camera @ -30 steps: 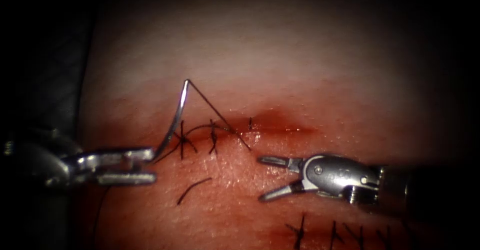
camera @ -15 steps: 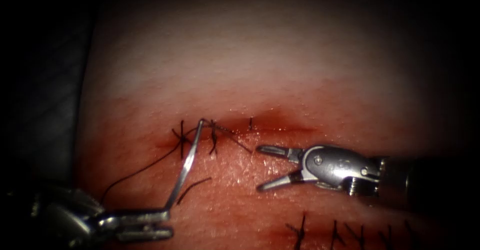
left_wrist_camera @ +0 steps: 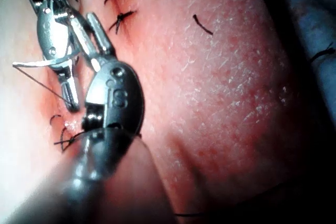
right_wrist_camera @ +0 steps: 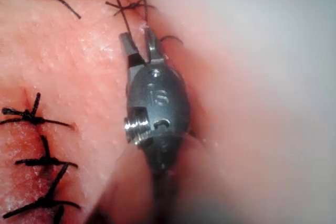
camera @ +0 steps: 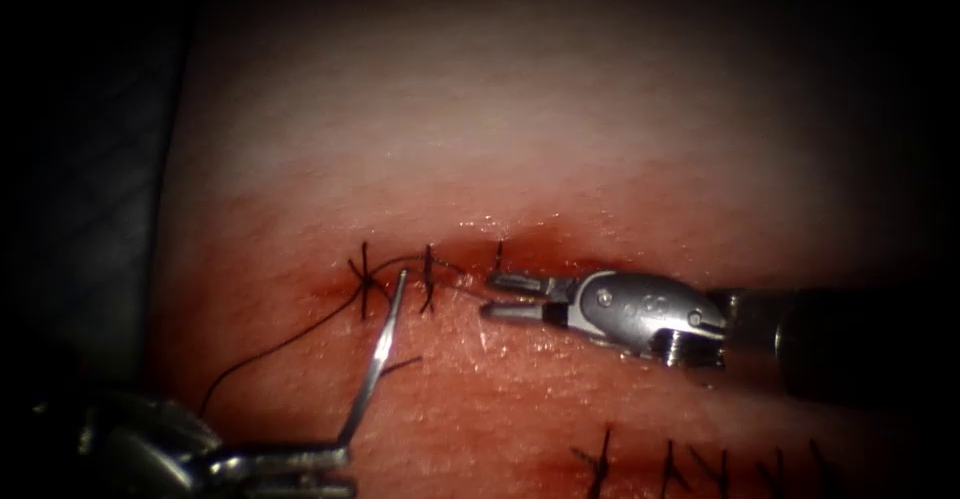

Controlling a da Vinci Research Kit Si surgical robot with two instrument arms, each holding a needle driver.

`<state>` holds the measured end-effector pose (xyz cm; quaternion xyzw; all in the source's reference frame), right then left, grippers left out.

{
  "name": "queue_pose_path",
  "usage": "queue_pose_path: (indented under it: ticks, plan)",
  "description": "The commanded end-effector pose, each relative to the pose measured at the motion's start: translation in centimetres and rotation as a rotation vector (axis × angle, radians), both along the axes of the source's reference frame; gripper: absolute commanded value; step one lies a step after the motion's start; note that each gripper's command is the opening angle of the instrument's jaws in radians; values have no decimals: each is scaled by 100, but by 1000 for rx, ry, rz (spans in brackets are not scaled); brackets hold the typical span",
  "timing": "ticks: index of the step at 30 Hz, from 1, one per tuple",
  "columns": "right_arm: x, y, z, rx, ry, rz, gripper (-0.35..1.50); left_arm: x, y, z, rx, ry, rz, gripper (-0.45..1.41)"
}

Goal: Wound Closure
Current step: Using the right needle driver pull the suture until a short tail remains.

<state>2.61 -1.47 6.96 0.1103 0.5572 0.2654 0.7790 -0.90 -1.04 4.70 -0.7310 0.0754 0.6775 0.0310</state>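
My left hand (camera: 340, 451) grips the stiff, slippery needle (camera: 378, 364) at its end, clear of the tissue (camera: 520, 139); my right hand (camera: 500, 297), barely parted, straddles the limp thread (camera: 270, 349).

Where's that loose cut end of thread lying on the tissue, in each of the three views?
Endoscope view: the cut end of thread lies below the stitches, just right of the needle; the left tool holds the needle by one end, out of the tissue.
Left wrist view: cut end of thread on bare tissue, apart from the stitches.
Right wrist view: cut end of thread apart from the right tool, jaws open, empty.
Shared landmark: the stitches.
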Motion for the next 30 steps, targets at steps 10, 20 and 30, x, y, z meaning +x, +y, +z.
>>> queue_pose_path:
  ticks: [10, 20, 30]
  plan:
    - [3, -50, -40, 86, 30, -90, -35, -13, -15, 28, 26, -15, 27, -45]
    - [31, -106, -117, 138, 93, -187, -35, -24, -20, 52, 55, -21, 52, -45]
    - [23, -64, -112, -200, -1, -129, 141, 9, -10, 53, 94, 31, 25, -45]
